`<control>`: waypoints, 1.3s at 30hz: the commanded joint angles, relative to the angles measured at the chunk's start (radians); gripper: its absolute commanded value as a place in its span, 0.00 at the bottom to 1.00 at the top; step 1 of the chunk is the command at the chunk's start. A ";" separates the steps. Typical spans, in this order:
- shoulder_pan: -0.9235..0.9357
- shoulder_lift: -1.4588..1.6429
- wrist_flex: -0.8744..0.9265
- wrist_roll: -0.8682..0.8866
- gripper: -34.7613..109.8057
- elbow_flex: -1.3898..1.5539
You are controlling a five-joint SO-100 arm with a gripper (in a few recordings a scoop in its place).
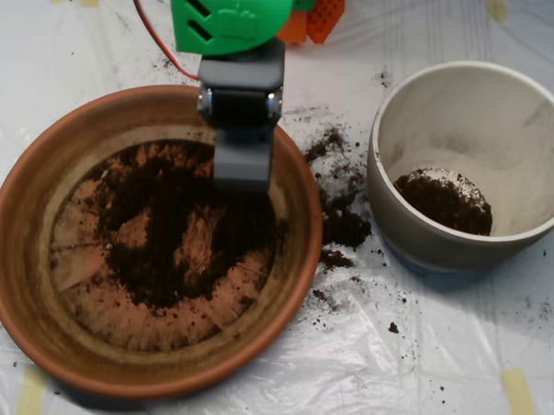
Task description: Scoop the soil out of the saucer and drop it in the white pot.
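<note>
The end effector (pixel 243 165), a grey clamshell scoop under a green housing, is hanging over the saucer (pixel 18 251) at about one o'clock of the dish, just inside the rim. From straight above, whether its shells are spread or pressed together is something I cannot tell, nor whether its lower edge is touching the soil (pixel 179 231).

The soil is lying as a thin, patchy dark ring across the saucer floor, with bare terracotta showing at the centre and toward seven o'clock. The white pot (pixel 538 136) is sitting at three o'clock of the saucer, close beside it, and a small dark mound is already resting at its bottom. Spilled crumbs (pixel 342 224) are lying on the plastic-covered desk (pixel 417 361) in the gap between dish and pot.

The work looks partly done: some soil is in the pot, a good share is remaining in the dish.

The risks from here, as I judge them: because the layer is so thin, a bite may be coming up nearly empty or scraping the terracotta and nudging the saucer. The loose grains may also be leaking from the shells while travelling toward three o'clock, adding to the spill in the gap. A low pass could be clipping the pot's thick rim.
</note>
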 commanded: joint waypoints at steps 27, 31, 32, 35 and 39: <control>-0.584 -0.183 0.314 -0.043 0.28 -0.739; -0.591 -0.176 0.336 -0.051 0.43 -0.738; -0.591 -0.170 0.341 -0.054 0.44 -0.736; -0.595 -0.146 0.341 -0.061 0.45 -0.715; -0.609 -0.140 0.350 -0.064 0.47 -0.701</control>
